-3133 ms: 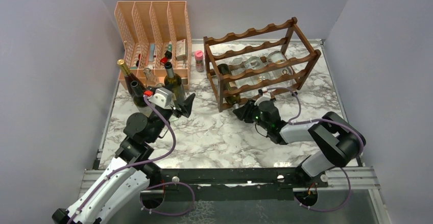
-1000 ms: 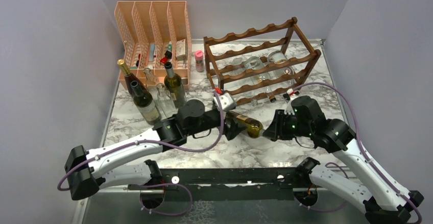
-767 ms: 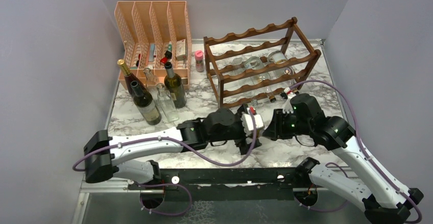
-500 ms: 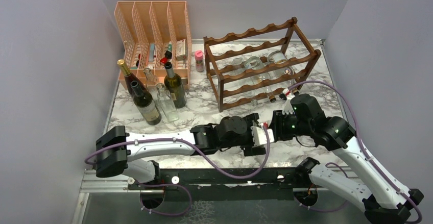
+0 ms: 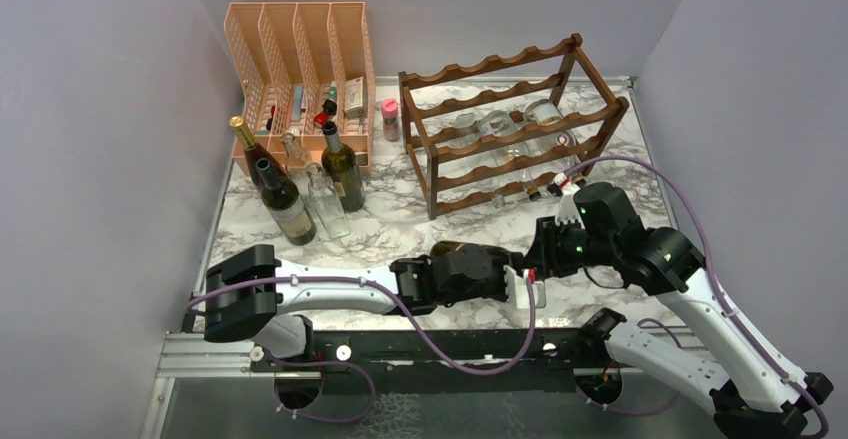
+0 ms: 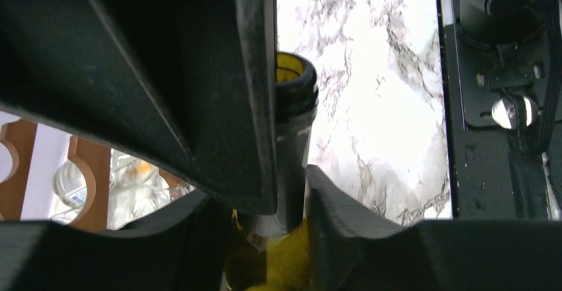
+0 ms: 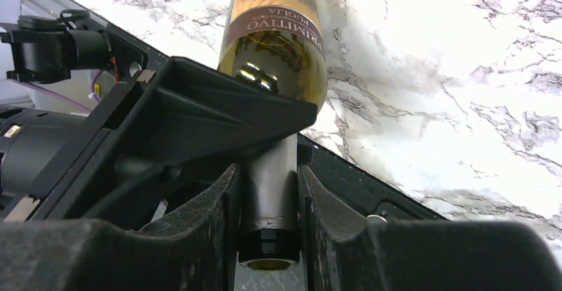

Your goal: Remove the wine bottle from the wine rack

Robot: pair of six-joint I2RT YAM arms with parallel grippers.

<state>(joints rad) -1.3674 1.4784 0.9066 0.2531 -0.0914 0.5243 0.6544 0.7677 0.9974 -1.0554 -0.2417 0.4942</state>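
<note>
- The wine bottle [image 7: 275, 32] is off the wine rack [image 5: 490, 61]. It is held over the near part of the marble table [image 5: 400, 229], in front of the rack and apart from it.
- The neck is pinched close to the mouth by the right gripper [image 7: 268, 178], whose fingers are closed on the glass.
- The left gripper [image 6: 286, 191] is set lower on the same neck, just above the shoulder — its fingers are seen against the glass on both sides, so the bottle is judged to be grasped by it too.
- A hand-over from right to left is judged to be the step in hand. The left grip is best proven firm before the right fingers are loosened. The heavy body is carried beyond both grips, and smooth glass can be twisted out of a light pinch.
- The right fingers are best opened and drawn back along the neck, past the mouth, so that the lip is not caught.
- Little room is given — the two grippers are crowded together on a short neck.
- In the rack, clear glass bottles [image 5: 497, 124] are seen lying behind the grippers.
- At the far left, standing bottles [image 5: 283, 194] and a peach file organizer [image 5: 300, 49] are found, well apart, and are not judged to be in the way.
</note>
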